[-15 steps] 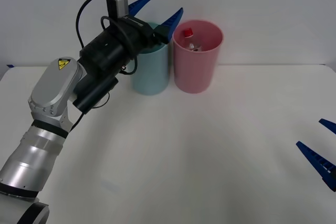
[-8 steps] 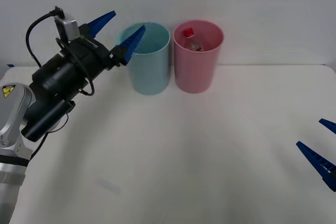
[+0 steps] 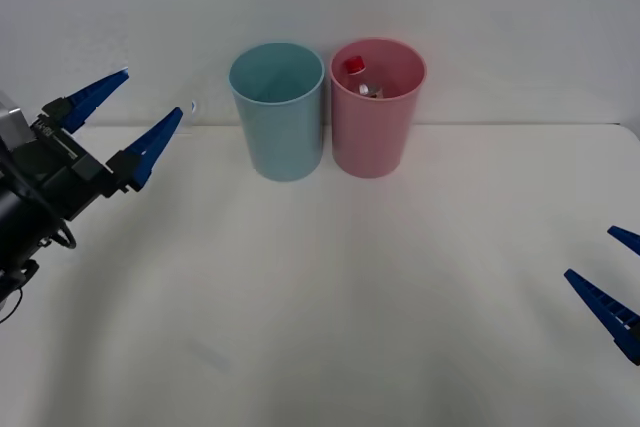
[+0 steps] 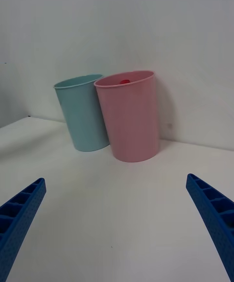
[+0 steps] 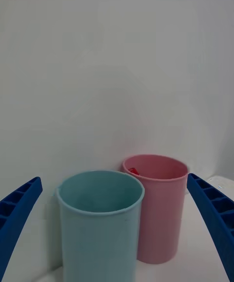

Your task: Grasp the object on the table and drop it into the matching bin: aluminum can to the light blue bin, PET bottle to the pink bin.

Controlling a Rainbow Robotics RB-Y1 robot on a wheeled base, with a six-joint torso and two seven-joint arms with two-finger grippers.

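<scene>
PET bottle (image 3: 360, 77) sits inside the pink bin (image 3: 377, 137), red cap up near the rim, leaning against the inner wall; that is the matching bin, so the drop looks done. Light blue bin (image 3: 277, 122) stands just beside the pink one, both upright at the far edge of the table (image 3: 350, 307), likely paired so either arm can reach them. Left gripper (image 3: 115, 127) hangs at the left side, well apart from the bins, fingers spread wide and holding nothing, probably clear of the bins after release. Right gripper (image 3: 612, 277) waits low at the right edge, also spread and unloaded; idle arm, parked out of the way.
</scene>
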